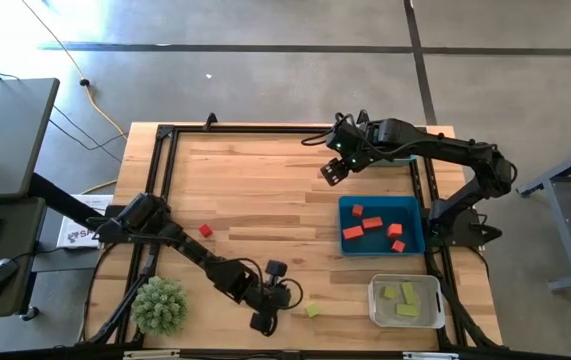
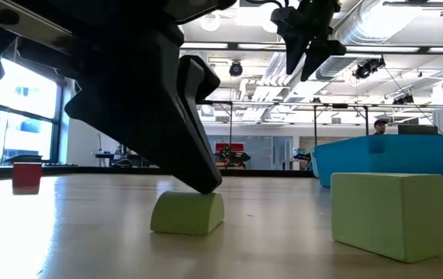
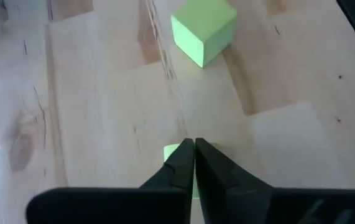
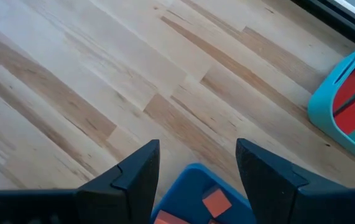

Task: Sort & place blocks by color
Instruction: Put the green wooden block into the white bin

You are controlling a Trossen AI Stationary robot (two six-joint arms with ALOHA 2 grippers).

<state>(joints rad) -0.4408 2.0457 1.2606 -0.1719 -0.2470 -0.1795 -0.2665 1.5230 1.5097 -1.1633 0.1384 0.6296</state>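
My left gripper point(image 3: 193, 143) is shut near the table's front edge, its tips at the top of a small half-round yellow-green block point(image 2: 188, 213) that lies flat side down on the table. In the high view the gripper point(image 1: 263, 322) hides this block. A yellow-green cube point(image 1: 312, 310) stands on the table just to the right. A red block point(image 1: 205, 230) lies toward the left. My right gripper point(image 1: 333, 172) hangs open high above the table's far right part, holding nothing. My left gripper has its shut fingertips point(image 2: 208, 184) at the rounded top point(image 3: 171, 152) of the half-round block, slanting down from above and from the table's left. Nothing is between the fingers. The block sits on the table. Whether the tips touch it I cannot tell.
A blue bin point(image 1: 410, 240) at the right holds red and orange blocks. A clear bin point(image 1: 375, 300) at the front right holds yellow-green blocks. A spiky green plant ball point(image 1: 158, 305) stands at the front left. Bare wood lies across the middle.
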